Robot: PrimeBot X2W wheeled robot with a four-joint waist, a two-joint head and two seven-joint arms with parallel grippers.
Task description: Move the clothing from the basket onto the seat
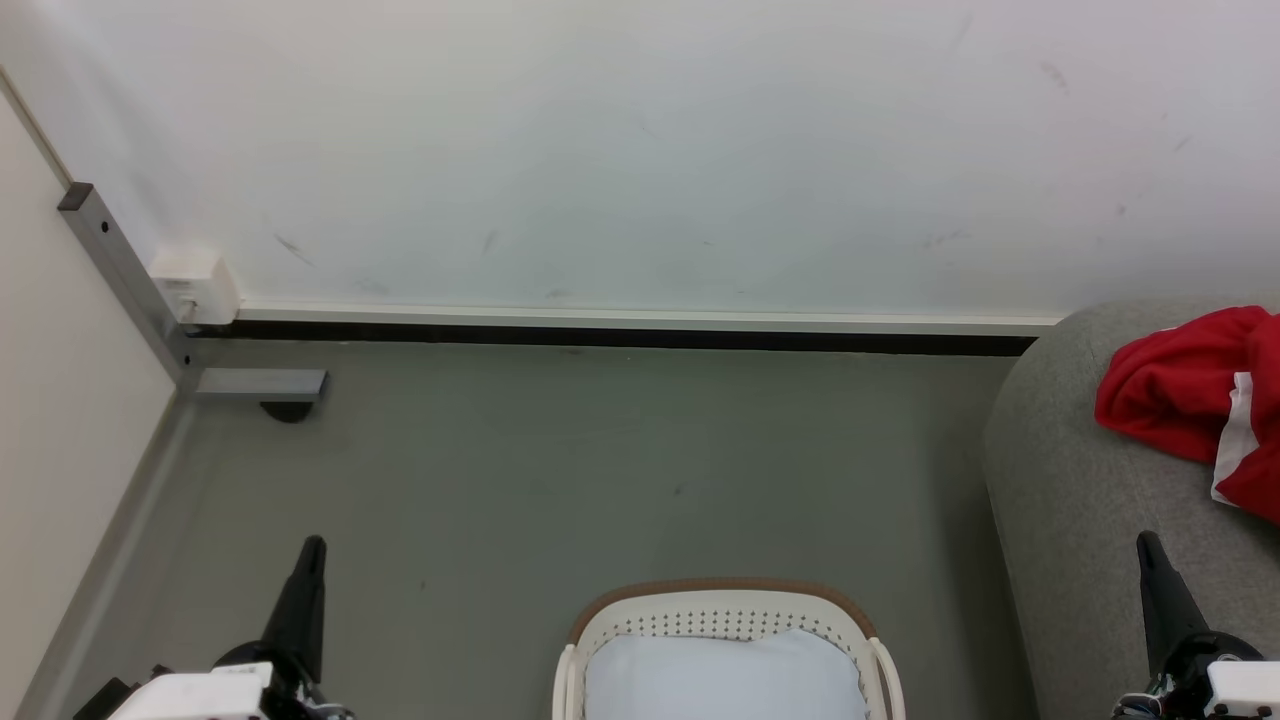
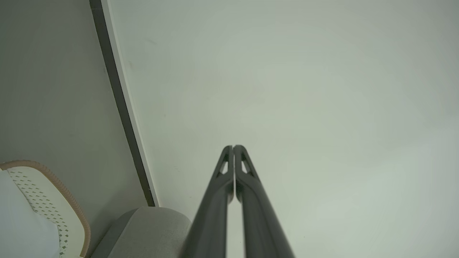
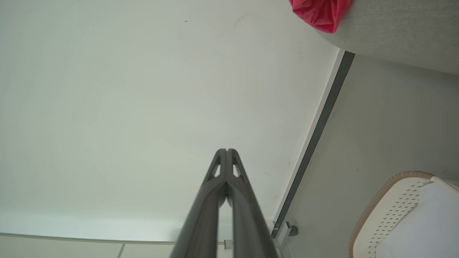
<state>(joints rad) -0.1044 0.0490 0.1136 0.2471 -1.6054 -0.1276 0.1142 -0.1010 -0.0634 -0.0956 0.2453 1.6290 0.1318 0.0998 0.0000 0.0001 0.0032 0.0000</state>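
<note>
grey floor (image 1: 500, 470), basket (image 1: 720, 622) on it; seat (image 1: 1075, 520) w/ red clothing (image 1: 1170, 390)

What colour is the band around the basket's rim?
Brown band on the cream-white basket; the head view shows it best.

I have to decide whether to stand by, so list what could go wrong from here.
1. The red clothing lies near the rounded edge of the seat, so it might slide to the floor.
2. The basket holds a pale bundle. Whether it is clothing is unclear, so the job may stop early.
3. The left end effector and right end effector are shut. Reaching in like that would probably only push fabric.
</note>
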